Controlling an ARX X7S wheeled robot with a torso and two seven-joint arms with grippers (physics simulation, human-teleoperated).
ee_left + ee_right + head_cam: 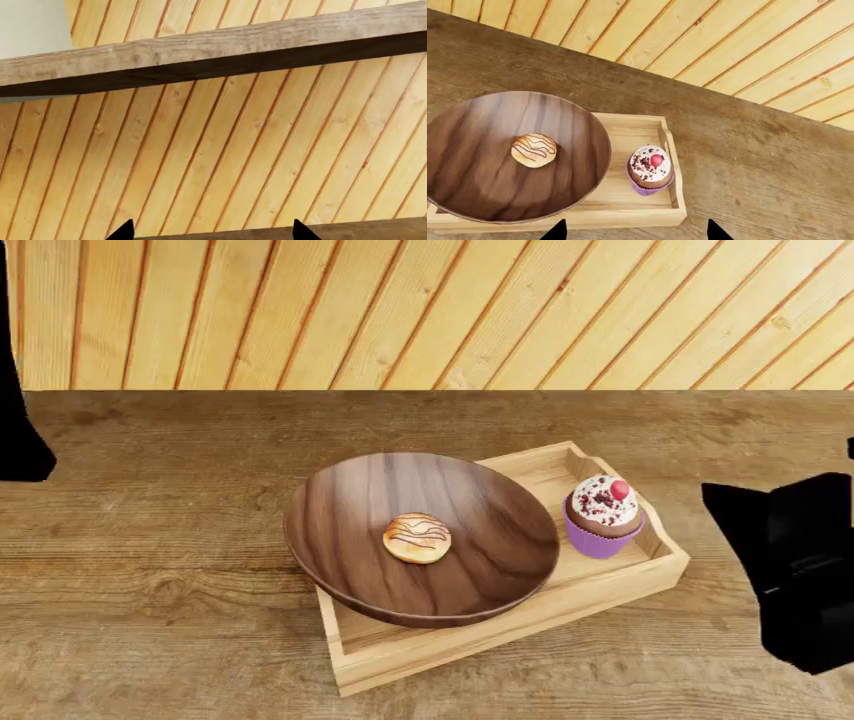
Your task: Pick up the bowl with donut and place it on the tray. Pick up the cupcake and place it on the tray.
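Bowl (461, 570) with donut (416, 538), cupcake (603, 516) on tray (627, 585)

Wooden table (160, 570): dark, weathered planks, grain running across the head view. Plank wall (427, 310): light pine boards with orange seams, standing behind table. Rough wooden beam (213, 47): crossing the boards diagonally.
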